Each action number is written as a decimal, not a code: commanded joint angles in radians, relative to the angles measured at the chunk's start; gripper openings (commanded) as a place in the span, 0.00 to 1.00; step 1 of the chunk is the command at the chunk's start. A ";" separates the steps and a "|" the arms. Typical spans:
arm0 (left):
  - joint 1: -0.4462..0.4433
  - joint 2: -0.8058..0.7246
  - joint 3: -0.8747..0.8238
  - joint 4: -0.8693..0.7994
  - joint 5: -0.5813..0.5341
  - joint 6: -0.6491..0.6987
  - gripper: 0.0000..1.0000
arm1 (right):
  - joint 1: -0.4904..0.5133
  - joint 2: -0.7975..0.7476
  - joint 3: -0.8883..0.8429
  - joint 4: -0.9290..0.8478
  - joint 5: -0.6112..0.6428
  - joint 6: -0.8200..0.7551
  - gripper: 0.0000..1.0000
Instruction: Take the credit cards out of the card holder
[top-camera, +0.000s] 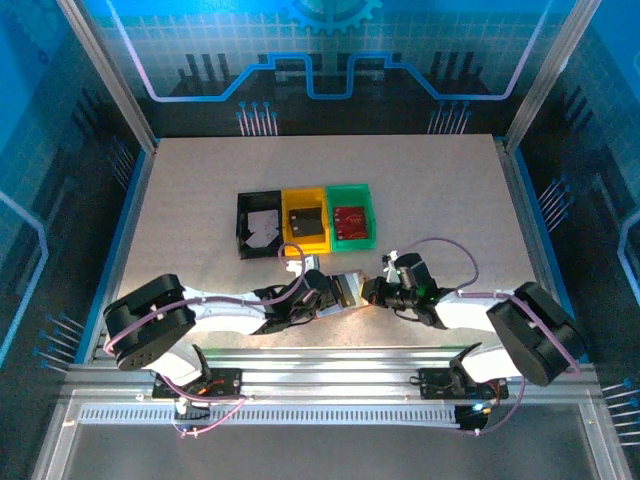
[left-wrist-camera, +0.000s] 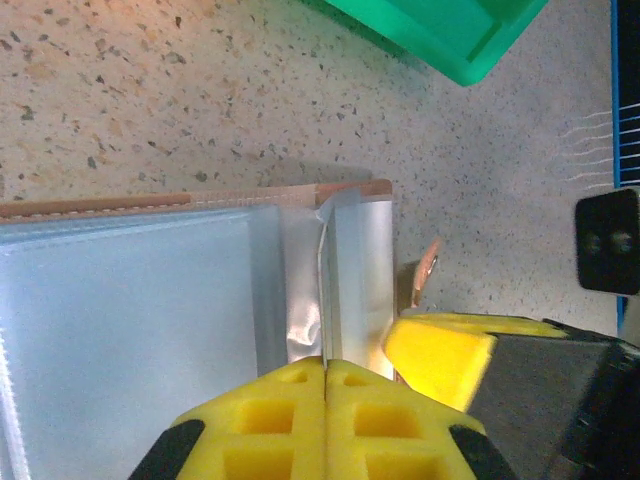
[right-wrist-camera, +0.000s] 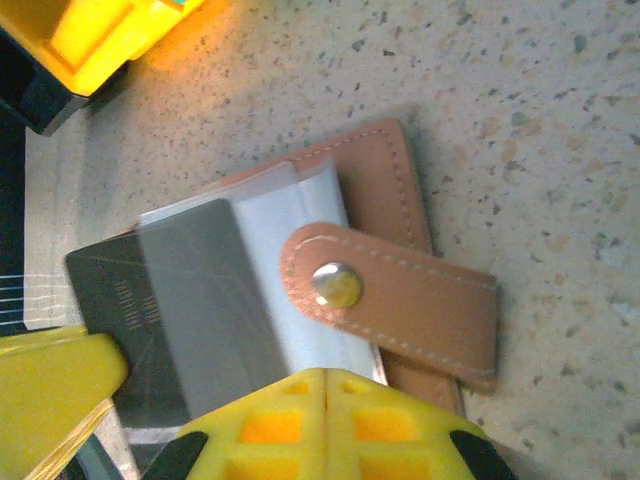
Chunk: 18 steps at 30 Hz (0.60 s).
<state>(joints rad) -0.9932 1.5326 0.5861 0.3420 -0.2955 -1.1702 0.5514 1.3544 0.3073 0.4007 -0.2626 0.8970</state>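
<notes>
Tan leather covers the card holder (right-wrist-camera: 400, 190), which lies open on the table (top-camera: 200, 180) near the front, between our two arms. Our left gripper (left-wrist-camera: 325, 385) is squeezed tight on the bare edge of a dark card in the holder's clear sleeve (left-wrist-camera: 130, 320). Our right gripper (right-wrist-camera: 325, 395) is squeezed tight too, right at the holder's edge, but we cannot tell if it pinches anything. The dark card (right-wrist-camera: 110, 290) pokes partway out of the sleeve. We think the thin card could slip free if we tug hard. The whole holder could also slide along with the card, because it looks so light.
</notes>
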 joint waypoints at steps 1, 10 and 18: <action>0.007 -0.007 0.009 0.016 0.011 0.031 0.00 | 0.012 -0.063 0.024 -0.112 0.027 -0.025 0.00; 0.039 -0.170 0.040 -0.172 0.038 0.127 0.00 | 0.013 -0.165 0.027 -0.251 0.063 -0.061 0.00; 0.131 -0.286 0.051 -0.300 0.205 0.212 0.00 | 0.009 -0.234 0.069 -0.342 0.032 -0.112 0.00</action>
<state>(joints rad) -0.8959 1.2812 0.6090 0.1341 -0.1902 -1.0260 0.5518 1.1595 0.3431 0.1215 -0.2184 0.8200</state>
